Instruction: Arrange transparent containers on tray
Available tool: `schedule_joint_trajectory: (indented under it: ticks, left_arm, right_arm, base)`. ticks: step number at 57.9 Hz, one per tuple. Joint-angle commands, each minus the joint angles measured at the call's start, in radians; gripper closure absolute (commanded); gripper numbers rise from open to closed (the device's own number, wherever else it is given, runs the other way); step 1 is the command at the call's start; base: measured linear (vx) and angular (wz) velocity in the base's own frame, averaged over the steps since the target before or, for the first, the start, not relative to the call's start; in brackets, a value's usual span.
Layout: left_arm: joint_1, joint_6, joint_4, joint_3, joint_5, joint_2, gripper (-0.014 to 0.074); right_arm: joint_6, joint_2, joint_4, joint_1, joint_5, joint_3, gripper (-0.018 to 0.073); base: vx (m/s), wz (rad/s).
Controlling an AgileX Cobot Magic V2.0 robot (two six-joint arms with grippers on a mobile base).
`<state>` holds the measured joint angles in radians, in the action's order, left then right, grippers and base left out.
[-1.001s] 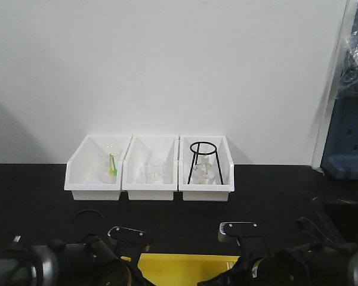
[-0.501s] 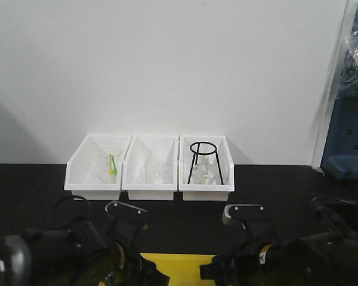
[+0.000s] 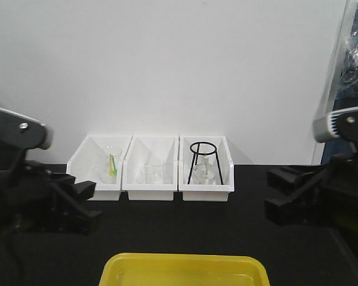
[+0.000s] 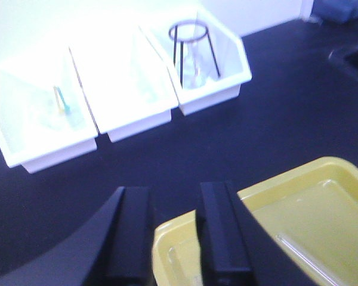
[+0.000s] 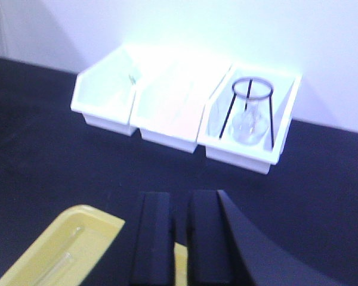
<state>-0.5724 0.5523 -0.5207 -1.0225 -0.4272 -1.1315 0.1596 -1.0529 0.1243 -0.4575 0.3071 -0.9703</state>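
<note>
A yellow tray (image 3: 185, 268), cut off at the bottom edge, holds at least 2 faint clear objects (image 4: 307, 255). The left gripper (image 4: 174, 229) shows a narrow empty gap; the right gripper (image 5: 180, 235) is nearly closed, empty. 3 white bins (image 3: 150, 170) sit behind.

Laboratory setting. A black bench (image 3: 227, 226) against a plain white wall (image 3: 167, 65) carries three white bins (image 3: 149, 170) holding glassware: beakers (image 3: 109, 164) and a flask (image 5: 249, 125) under a black wire stand (image 3: 203, 161) (typical chemistry apparatus).
</note>
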Motion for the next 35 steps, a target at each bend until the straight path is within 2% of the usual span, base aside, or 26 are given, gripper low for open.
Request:
schedule_joint_trajectory:
  ticks: [1, 9, 17, 24, 35]
  left_arm:
    - [-0.003, 0.001, -0.031, 0.036, 0.121, 0.129, 0.0368]
    - [-0.003, 0.001, -0.027, 0.102, 0.148, 0.263, 0.0486]
    - [-0.006, 0.002, -0.02, 0.11, 0.106, 0.336, 0.057]
    - [-0.006, 0.002, -0.02, 0.11, 0.095, 0.37, 0.0605]
    - [-0.006, 0.002, -0.021, 0.11, 0.094, 0.379, 0.0604]
  right_arm:
    - [-0.013, 0.074, 0.019, 0.007, 0.001, -0.025, 0.0477]
    - [-0.013, 0.126, 0.019, 0.007, 0.135, -0.025, 0.0575]
    - [-0.013, 0.134, 0.014, 0.007, 0.177, -0.025, 0.0572]
    - [-0.013, 0.134, 0.014, 0.007, 0.176, -0.025, 0.0572]
    - [-0.013, 0.134, 0.014, 0.007, 0.177, -0.025, 0.0572]
  base:
    - [0.0, 0.0]
    - [0.0, 0.0]
    - [0.0, 0.0]
    - [0.0, 0.0]
    - [0.0, 0.0]
